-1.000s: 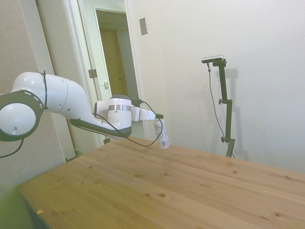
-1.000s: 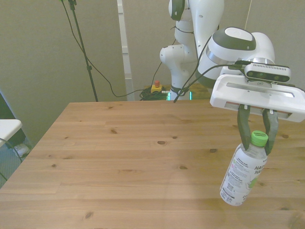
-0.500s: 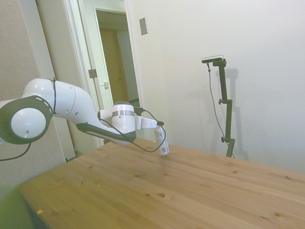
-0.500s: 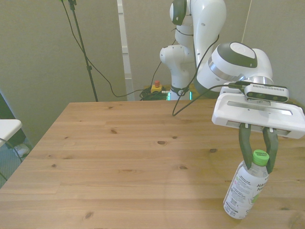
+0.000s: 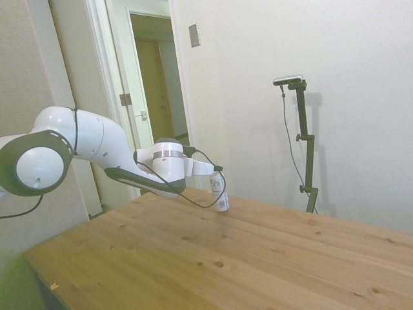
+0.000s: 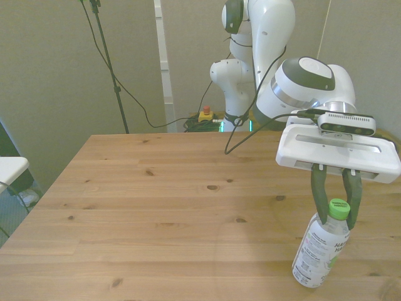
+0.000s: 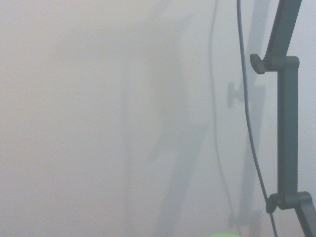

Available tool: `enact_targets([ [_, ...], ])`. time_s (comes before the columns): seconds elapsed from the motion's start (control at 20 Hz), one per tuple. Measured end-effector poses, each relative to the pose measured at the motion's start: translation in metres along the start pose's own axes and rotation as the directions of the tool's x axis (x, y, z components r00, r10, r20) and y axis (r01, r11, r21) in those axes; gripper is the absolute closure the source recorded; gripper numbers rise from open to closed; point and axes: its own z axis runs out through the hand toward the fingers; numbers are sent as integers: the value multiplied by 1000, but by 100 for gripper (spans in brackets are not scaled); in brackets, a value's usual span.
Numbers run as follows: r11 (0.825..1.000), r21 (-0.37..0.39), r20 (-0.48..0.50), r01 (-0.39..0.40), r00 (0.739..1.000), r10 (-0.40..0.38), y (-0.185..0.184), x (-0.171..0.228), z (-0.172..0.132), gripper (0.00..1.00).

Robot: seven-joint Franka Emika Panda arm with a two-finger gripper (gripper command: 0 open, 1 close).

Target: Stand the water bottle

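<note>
The water bottle (image 6: 320, 248), white-labelled with a green cap, rests with its base on the wooden table (image 6: 163, 207) near the front view's right, leaning slightly. My gripper (image 6: 334, 216) is shut on the water bottle just below the cap, one dark finger on each side of the neck. From the side, the water bottle (image 5: 220, 192) stands almost upright at the table's far edge, with my gripper (image 5: 216, 172) at its top. The wrist view shows a sliver of the green cap (image 7: 224, 235), a wall and a dark camera stand with its cable.
Black cables (image 6: 250, 119) trail from the wrist down toward the table's far edge. An open doorway (image 5: 151, 77) lies behind the arm in the side view.
The arm lowered the hanging, tilted bottle until its base met the table. The bottle now leans less, and there is hardly any motion over the last half second.
</note>
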Motion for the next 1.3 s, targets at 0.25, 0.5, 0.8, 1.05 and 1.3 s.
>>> enact_targets([
  [0.25, 1000, -10, 1, -2, 1000, 2, 8, 3, 5, 0],
  [0.5, 1000, -12, 1, -1, 1000, 1, 9, 4, 5, 0],
  [0.8, 1000, -19, 3, 3, 1000, -3, 13, 2, 6, 0],
  [1.05, 1000, -25, 6, 0, 1000, 0, 18, 5, 7, 0],
  [1.3, 999, -7, 15, -32, 999, 32, 0, 22, -6, 0],
])
